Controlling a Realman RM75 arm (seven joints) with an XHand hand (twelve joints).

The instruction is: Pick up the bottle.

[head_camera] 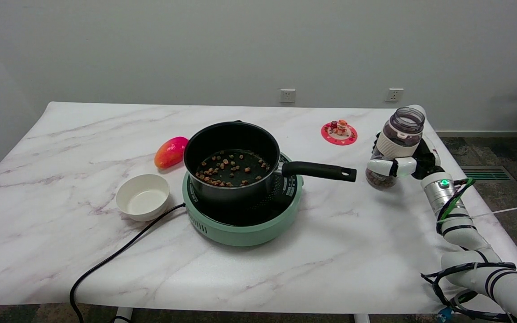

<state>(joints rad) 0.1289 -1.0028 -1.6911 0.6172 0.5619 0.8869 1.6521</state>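
Note:
A clear bottle (395, 143) with a white band, an open mouth and brown pellets in its base stands tilted at the table's right side. My right hand (397, 165) wraps its fingers around the bottle's lower half and grips it. Whether the bottle's base touches the table I cannot tell.
A black pot (231, 163) with brown pellets sits on a green cooker (245, 224), its handle (319, 171) pointing toward the bottle. A white bowl (142, 196), a mango (171, 151), a red coaster with small figures (339, 132) and a black cable (115, 258) lie on the marble table (352, 251).

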